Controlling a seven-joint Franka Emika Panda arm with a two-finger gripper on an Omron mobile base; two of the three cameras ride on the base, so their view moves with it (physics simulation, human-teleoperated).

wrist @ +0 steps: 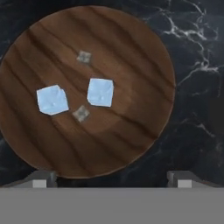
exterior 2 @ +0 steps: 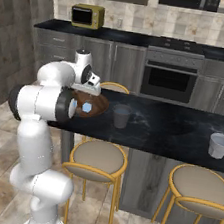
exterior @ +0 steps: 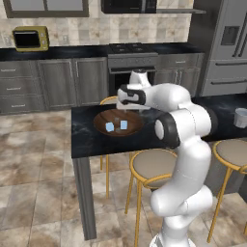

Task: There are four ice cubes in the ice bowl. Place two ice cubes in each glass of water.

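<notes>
The ice bowl (wrist: 131,52), wide and of dark wood, lies straight below my gripper (wrist: 112,179), whose fingers stand wide apart and open with nothing between them. Inside it lie two pale blue ice cubes (wrist: 52,99) (wrist: 100,92) and two smaller greyish ones (wrist: 84,57) (wrist: 81,113). From the left base view, the gripper (exterior: 131,107) hovers just over the bowl (exterior: 132,129) on the black counter. One glass of water (exterior 2: 121,116) stands right beside the bowl (exterior 2: 100,105); the other glass (exterior 2: 220,145) is far along the counter to the right, seen also as a glass (exterior: 240,117).
The bowl sits on a narrow black marble island (exterior 2: 172,127) whose left end is close to it. Round stools (exterior 2: 99,157) (exterior 2: 202,185) stand under the near edge. Cabinets, an oven and a yellow microwave (exterior: 30,38) line the back wall.
</notes>
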